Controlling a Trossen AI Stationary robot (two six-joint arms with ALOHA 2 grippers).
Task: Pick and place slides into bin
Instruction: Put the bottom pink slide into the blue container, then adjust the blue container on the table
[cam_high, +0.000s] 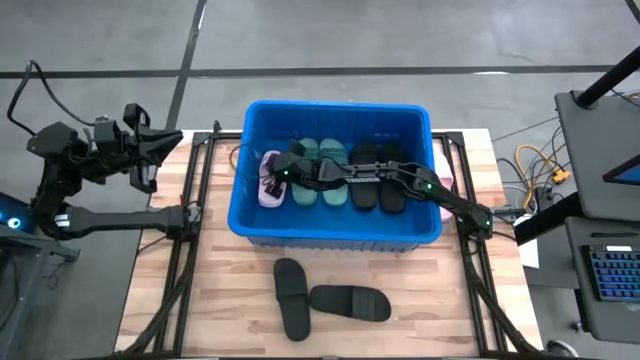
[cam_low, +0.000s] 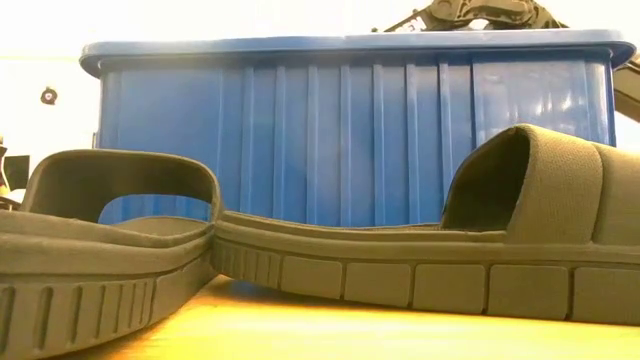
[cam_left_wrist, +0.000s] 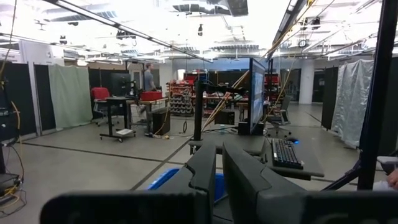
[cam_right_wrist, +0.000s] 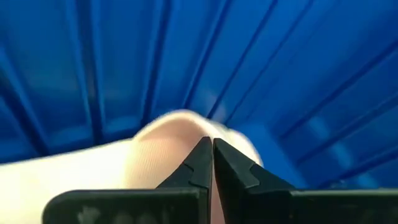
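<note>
Inside the bin (cam_high: 415, 228), the right gripper (cam_high: 277, 180) pinched a pink slide (cam_high: 268, 192) to set it beside the green pair; two black slides (cam_high: 318, 299) waited outside; left gripper (cam_left_wrist: 217, 180) rested nearly closed, empty.

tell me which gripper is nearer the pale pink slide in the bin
Right. The right gripper reaches into the bin, at the pink slide; the left gripper waits off the table's left edge.

Large open lab or workshop hall. Concrete floor (cam_left_wrist: 74, 155), curtained partitions (cam_left_wrist: 68, 93), desks with a monitor (cam_left_wrist: 256, 93) and keyboard (cam_left_wrist: 286, 154), ceiling strip lights (cam_left_wrist: 81, 12). Wooden bench (cam_high: 240, 300) on dark metal frame.
</note>
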